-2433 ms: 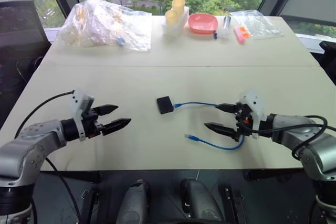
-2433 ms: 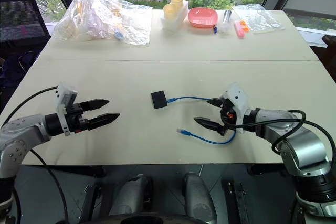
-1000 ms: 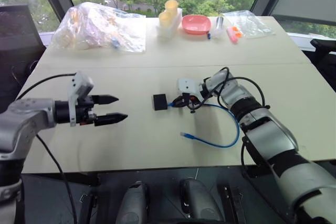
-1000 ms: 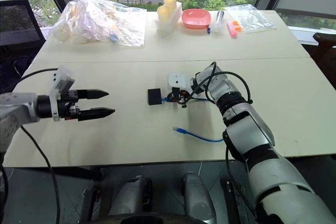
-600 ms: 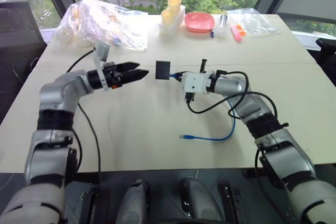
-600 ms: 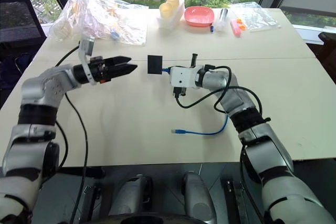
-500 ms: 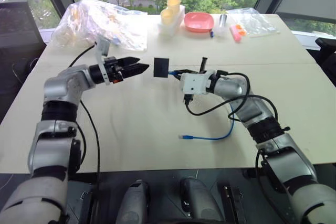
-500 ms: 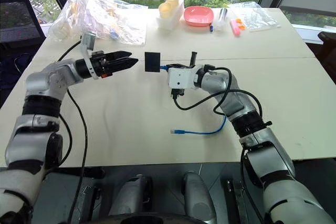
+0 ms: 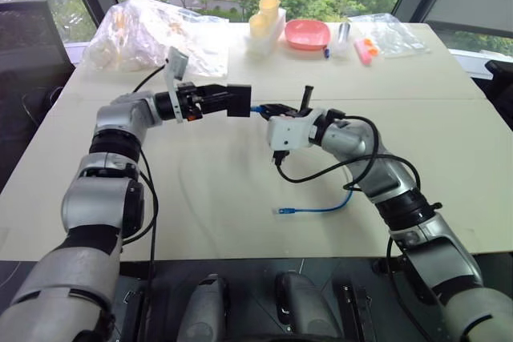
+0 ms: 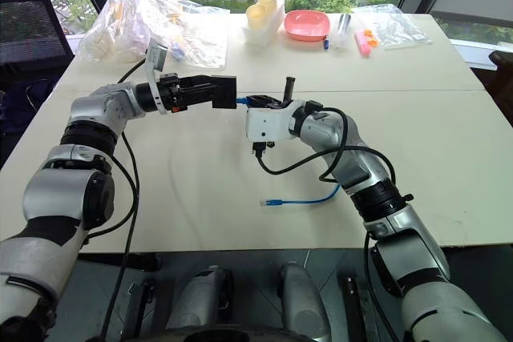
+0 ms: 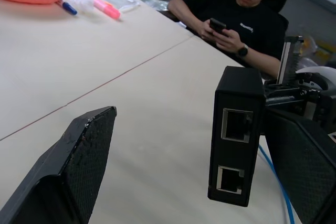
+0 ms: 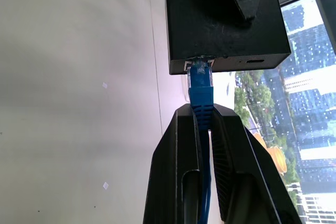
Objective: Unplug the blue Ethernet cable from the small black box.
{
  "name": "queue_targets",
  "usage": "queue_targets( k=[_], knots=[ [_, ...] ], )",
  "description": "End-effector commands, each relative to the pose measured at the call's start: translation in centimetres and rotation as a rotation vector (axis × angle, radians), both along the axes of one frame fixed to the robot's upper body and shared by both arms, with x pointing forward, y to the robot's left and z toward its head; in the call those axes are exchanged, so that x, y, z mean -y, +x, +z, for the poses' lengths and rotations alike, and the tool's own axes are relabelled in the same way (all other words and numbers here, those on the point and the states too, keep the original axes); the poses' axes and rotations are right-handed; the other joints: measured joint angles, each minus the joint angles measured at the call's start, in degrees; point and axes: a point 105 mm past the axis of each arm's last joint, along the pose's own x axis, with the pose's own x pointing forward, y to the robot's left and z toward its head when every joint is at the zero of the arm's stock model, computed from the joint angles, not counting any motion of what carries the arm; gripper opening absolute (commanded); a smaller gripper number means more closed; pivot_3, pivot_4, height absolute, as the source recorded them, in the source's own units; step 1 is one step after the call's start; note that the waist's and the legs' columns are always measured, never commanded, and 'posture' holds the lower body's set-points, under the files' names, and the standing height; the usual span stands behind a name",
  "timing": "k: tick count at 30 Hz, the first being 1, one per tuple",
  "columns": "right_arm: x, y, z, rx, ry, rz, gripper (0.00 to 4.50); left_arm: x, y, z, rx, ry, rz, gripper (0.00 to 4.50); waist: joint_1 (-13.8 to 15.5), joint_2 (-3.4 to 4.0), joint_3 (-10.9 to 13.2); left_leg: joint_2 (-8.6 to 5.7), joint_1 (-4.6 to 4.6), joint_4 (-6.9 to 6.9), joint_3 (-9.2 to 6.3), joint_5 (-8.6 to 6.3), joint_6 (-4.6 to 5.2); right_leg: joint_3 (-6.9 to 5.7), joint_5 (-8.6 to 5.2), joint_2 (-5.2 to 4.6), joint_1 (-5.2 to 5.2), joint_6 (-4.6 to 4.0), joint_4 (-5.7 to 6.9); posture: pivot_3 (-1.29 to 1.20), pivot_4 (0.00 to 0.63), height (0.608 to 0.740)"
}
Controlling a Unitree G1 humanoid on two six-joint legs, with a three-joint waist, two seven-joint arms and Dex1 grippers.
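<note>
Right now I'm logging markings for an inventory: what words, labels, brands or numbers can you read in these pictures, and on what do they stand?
No text can be read with certainty.
Person's black shirt: a small pale chest mark, too blurred to read.
Small black box: no label on the faces that show.
Blue Ethernet cable: no print visible.
Plastic bags and pink marker on the table: any print too small to tell.

You see the small black box (image 10: 224, 90) between the open left jaws, off the surface. The blue Ethernet cable (image 12: 201, 86) is plugged in its side, pinched just behind the plug by the right jaws.
</note>
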Motion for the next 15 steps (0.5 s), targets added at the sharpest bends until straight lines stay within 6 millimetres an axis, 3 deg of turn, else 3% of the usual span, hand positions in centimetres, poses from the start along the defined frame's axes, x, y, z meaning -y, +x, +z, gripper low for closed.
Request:
queue_targets(
  k=[1, 10, 14, 15],
  knots=[
    [-0.8, -0.7, 1.13, 0.048, 0.003, 0.032, 0.0, 0.4, -0.03, 1.55, 0.067, 0.004, -0.027, 3.93, 0.0, 0.0, 0.0, 0.0, 0.0, 0.0, 0.0, 0.0, 0.0, 0.0, 0.0, 0.0, 0.0, 0.0, 0.0, 0.0, 0.15, 0.74],
    [-1.48, -1.18, 1.16, 0.081, -0.045, 0.058, 0.0, 0.54, -0.36, 1.63, 0.06, -0.008, -0.062, 0.57, 0.0, 0.0, 0.0, 0.0, 0.0, 0.0, 0.0, 0.0, 0.0, 0.0, 0.0, 0.0, 0.0, 0.0, 0.0, 0.0, 0.15, 0.74],
    [-0.88, -0.97, 1.14, 0.09, -0.073, 0.041, 0.0, 0.14, -0.39, 1.61, 0.052, -0.001, -0.059, 0.51, 0.0, 0.0, 0.0, 0.0, -0.01, 0.01, -0.02, 0.0, 0.0, 0.0, 0.0, 0.0, 0.0, 0.0, 0.01, 0.0, 0.15, 0.74],
    [-0.56, -0.91, 1.18, 0.086, -0.071, 0.035, 0.42, -0.05, -0.39, 1.54, 0.054, 0.007, -0.055, 0.51, 0.0, 0.0, 0.0, 0.0, -0.01, 0.01, -0.02, 0.0, 0.0, 0.0, 0.0, 0.0, 0.0, 0.0, 0.01, 0.0, 0.15, 0.74]
  ],
)
